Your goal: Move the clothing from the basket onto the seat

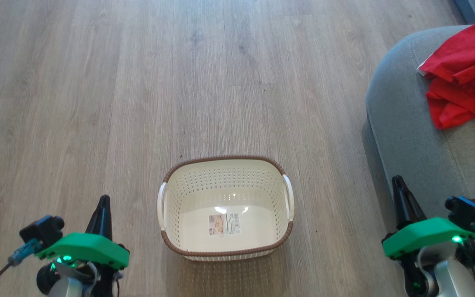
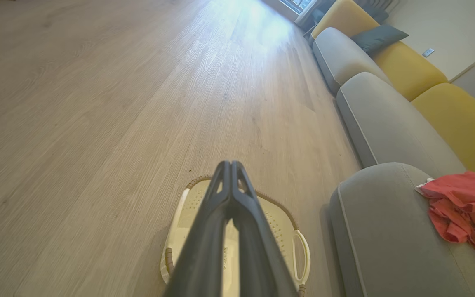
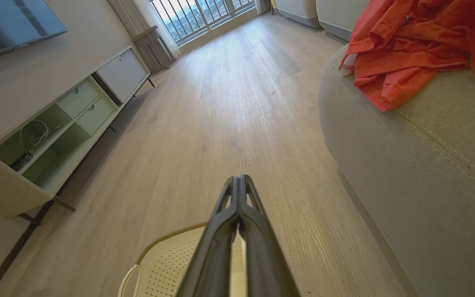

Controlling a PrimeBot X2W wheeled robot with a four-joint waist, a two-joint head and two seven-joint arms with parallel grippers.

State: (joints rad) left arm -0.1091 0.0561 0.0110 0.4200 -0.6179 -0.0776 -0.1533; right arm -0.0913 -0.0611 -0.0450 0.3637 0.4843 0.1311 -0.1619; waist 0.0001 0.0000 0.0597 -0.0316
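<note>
The cream basket (image 1: 188, 194) stands on the wood floor in the lower middle of the head view, holding only a paper label on its bottom. The red clothing (image 1: 464, 82) lies crumpled on the grey seat (image 1: 402, 123) at the right; it shows too as clothing (image 2: 464, 206) on the seat (image 2: 382, 231) and clothing (image 3: 406, 53) on the seat (image 3: 427, 165). My left gripper (image 1: 104, 202) is shut and holds nothing, left of the basket (image 2: 287, 231). My right gripper (image 1: 397, 181) is shut and holds nothing, by the seat's front edge, right of the basket (image 3: 167, 264).
More grey and yellow sofa cushions (image 2: 402, 70) run along the wall beyond the seat. A low white TV cabinet (image 3: 56, 123) stands across the room, with a barred window (image 3: 196, 12) at the far end. Bare wood floor (image 1: 138, 82) lies ahead of the basket.
</note>
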